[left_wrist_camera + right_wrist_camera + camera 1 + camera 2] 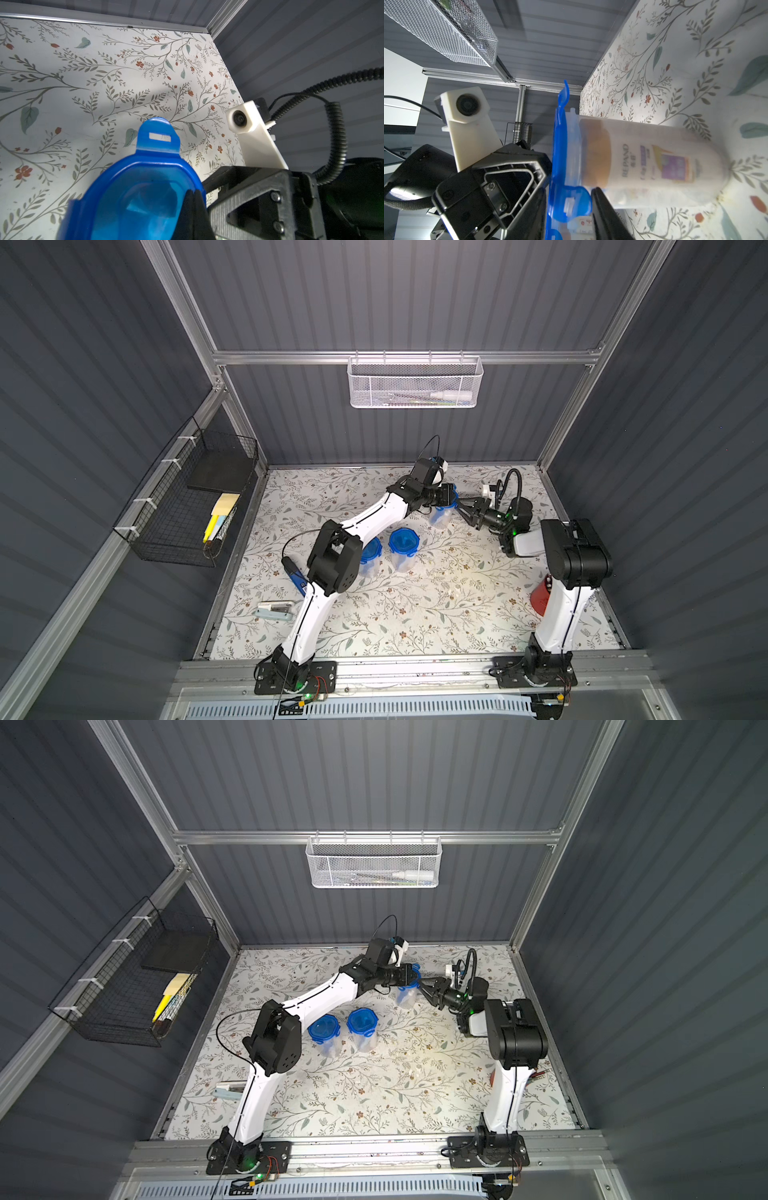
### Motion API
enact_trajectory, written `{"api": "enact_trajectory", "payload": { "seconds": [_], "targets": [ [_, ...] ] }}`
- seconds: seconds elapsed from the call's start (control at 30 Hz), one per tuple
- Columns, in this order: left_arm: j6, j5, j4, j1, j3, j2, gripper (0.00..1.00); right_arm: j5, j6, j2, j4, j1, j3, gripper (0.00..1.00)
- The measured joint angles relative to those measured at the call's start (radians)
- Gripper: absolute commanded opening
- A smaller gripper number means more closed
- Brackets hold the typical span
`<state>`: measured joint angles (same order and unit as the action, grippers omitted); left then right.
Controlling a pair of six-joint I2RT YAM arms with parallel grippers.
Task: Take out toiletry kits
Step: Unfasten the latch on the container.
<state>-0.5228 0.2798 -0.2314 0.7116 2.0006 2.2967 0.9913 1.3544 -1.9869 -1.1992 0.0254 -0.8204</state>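
Observation:
A clear jar (439, 519) with a blue clip lid (141, 199) stands upright near the back of the floral table. Through its wall (695, 187) I see a toiletry kit: a cream bottle (654, 164) with a tan cap (596, 153) and a small white packet with red print (581, 223). My left gripper (194, 192) is shut with nothing between its fingers, and its tips rest on the lid's rim. My right gripper (571, 187) reaches in from the side. It is shut on one blue lid clip, one finger on the lid top and one under the flap.
Two more clear jars with blue lids (403, 547) (371, 556) stand mid-table by the left arm. A dark-blue gadget (297, 576) and a pale stapler-like thing (274, 610) lie at the left. A white mesh basket (415, 383) hangs at the back, a black wire basket (187, 506) on the left wall.

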Motion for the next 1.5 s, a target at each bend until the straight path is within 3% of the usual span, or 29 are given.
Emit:
{"api": "enact_trajectory", "payload": {
  "seconds": [0.27,0.5,0.67,0.77,0.93,1.03,1.27,1.5],
  "targets": [
    [-0.006,0.002,0.021,0.000,-0.011,0.000,0.00,0.011,-0.001,0.015,-0.005,-0.010,0.019,0.38],
    [-0.009,0.005,0.021,-0.005,-0.013,-0.002,0.00,0.039,-0.013,0.123,-0.045,-0.023,0.027,0.38],
    [-0.009,0.006,0.016,-0.006,-0.005,-0.002,0.00,0.041,-0.048,0.167,-0.014,-0.023,0.027,0.32],
    [-0.009,0.000,-0.019,-0.006,0.026,0.002,0.00,0.033,-0.132,0.224,0.139,-0.022,0.025,0.28],
    [-0.009,-0.014,-0.125,-0.004,0.111,0.022,0.00,-0.062,-0.433,0.407,0.666,-0.003,-0.059,0.17],
    [-0.009,-0.021,-0.203,-0.004,0.166,0.032,0.00,-0.171,-0.621,0.499,0.978,0.032,-0.171,0.00],
    [-0.009,-0.042,-0.361,-0.006,0.280,0.052,0.00,-0.394,-0.869,0.587,1.408,0.135,-0.293,0.00],
    [-0.004,-0.098,-0.391,-0.016,0.293,0.037,0.00,-0.568,-0.967,0.553,1.672,0.260,-0.331,0.00]
  ]
}}
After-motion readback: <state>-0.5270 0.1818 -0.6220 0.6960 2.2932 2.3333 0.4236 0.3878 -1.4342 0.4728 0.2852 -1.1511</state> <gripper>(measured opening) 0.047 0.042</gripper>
